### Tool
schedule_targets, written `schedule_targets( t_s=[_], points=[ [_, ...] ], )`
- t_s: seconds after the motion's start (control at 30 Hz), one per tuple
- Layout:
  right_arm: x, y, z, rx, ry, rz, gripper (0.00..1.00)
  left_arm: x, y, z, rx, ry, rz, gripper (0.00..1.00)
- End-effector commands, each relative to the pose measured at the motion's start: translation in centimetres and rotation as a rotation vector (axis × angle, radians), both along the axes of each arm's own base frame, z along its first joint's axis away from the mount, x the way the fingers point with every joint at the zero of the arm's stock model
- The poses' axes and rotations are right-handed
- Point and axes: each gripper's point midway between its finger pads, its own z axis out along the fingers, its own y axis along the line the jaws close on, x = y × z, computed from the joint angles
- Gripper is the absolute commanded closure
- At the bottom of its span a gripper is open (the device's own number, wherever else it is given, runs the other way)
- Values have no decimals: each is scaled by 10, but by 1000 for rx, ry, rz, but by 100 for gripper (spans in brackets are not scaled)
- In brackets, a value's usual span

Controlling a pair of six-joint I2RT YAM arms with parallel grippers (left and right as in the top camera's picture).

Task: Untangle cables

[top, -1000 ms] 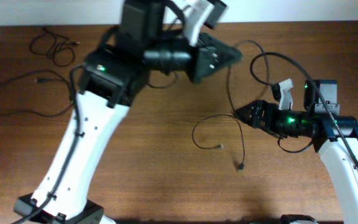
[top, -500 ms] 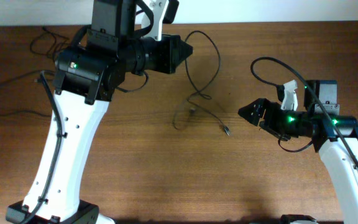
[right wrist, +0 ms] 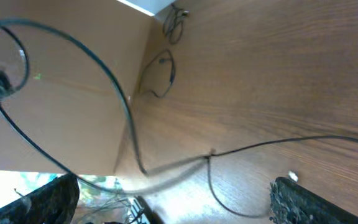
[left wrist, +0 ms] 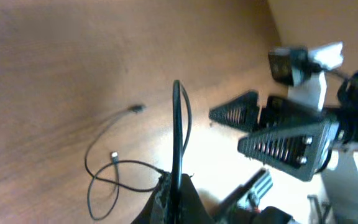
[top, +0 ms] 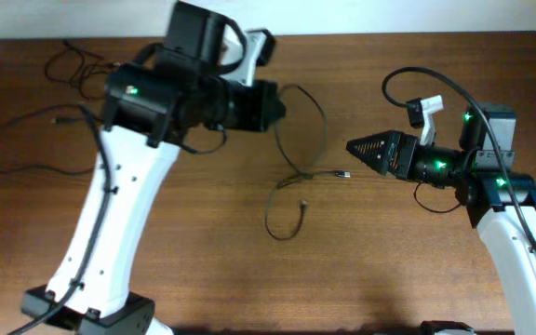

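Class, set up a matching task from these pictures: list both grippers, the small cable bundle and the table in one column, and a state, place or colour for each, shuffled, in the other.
Column A
1 left gripper
2 right gripper
3 cable bundle
4 table

Column B
a brown wood
b shut on a cable
c lying at the table's far left corner
d open, holding nothing

Pairs: 1-b, 2-d, 3-c, 4-a

You get soft, even light overhead, with faint shadows on the tabletop. Your left wrist view glares white toward the right. In the right wrist view the near cable is smeared and the corners are out of focus.
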Motion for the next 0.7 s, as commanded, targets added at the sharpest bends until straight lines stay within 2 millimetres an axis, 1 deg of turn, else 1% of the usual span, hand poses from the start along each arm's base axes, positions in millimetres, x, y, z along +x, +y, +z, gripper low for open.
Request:
schedule_targets(
  t_s=[0.0,0.1,0.27,0.3,0.33,0.4,0.47,0.57,0.67],
  points=[
    [-4,6,7,29,-15,39,2,-18,-28,-2,-1,-4,-117,100],
    [-5,7,8,37,-16,48,2,-24,-42,-1,-7,-21,-155,100],
    [-6,8,9,44,-14,55,1,-24,-46,2,-28,-7,-138,100],
    [-7,8,9,44,-12,56,2,-26,-49,4,-45,-5,-151,100],
    [-7,9,9,44,-12,58,10,-28,-51,6,-63,0,-166,100],
    [-8,11,8,38,-12,62,30,-31,-55,10,-91,4,-188,100],
    [-8,15,6,28,-11,67,46,-34,-58,13,-114,7,-206,100],
    [-9,17,5,20,-11,70,60,-40,-63,18,-151,22,-238,100],
    [-9,17,5,20,-12,69,80,-39,-63,18,-150,22,-237,100]
  ],
)
